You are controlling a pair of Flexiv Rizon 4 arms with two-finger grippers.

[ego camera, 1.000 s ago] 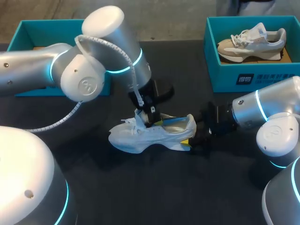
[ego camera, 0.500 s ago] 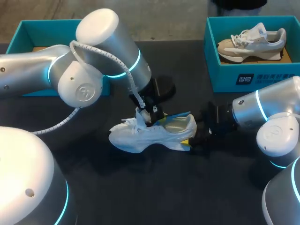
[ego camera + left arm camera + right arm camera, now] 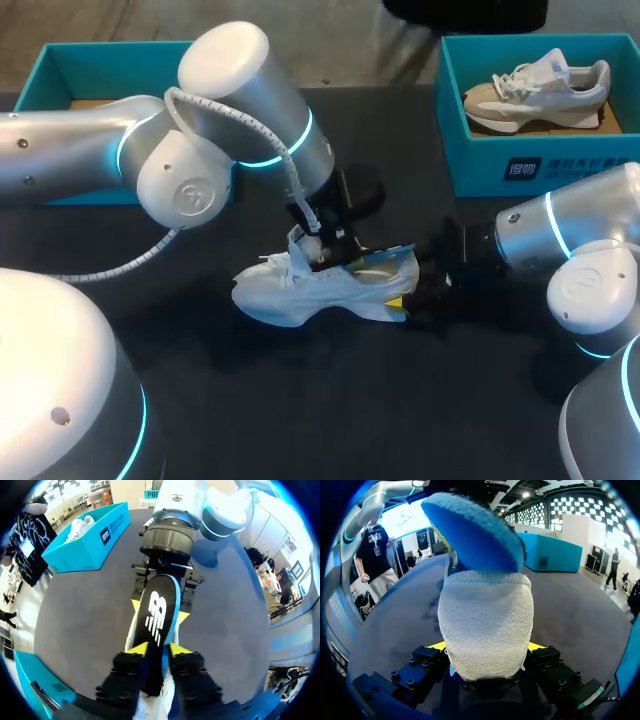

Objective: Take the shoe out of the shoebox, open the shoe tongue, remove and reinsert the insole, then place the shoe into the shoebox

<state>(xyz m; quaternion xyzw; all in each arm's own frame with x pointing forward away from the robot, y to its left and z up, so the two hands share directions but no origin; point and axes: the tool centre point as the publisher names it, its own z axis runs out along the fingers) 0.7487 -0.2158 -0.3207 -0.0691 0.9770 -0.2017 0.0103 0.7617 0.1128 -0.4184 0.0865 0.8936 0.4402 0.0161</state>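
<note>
A white shoe (image 3: 300, 290) lies on its sole mid-table, toe pointing left. My right gripper (image 3: 405, 298) is shut on its heel; in the right wrist view the padded heel (image 3: 485, 625) fills the space between the fingers of the right gripper (image 3: 487, 647). The blue-edged insole (image 3: 385, 255) sticks up out of the shoe's opening, above the heel (image 3: 470, 530). My left gripper (image 3: 322, 248) sits over the tongue area. In the left wrist view the insole (image 3: 157, 610) runs from between the left gripper's (image 3: 159, 649) yellow tips, both touching it, toward the right gripper (image 3: 159, 611).
An open teal shoebox (image 3: 60, 70) stands at the back left, partly behind my left arm. A second teal box (image 3: 530, 165) at the back right holds a beige shoe (image 3: 540, 90). Bare dark table lies in front of the white shoe.
My left arm has shifted a little to the right, and the insole's rear end has dropped slightly toward the shoe's heel. The right arm and the shoe have stayed put.
</note>
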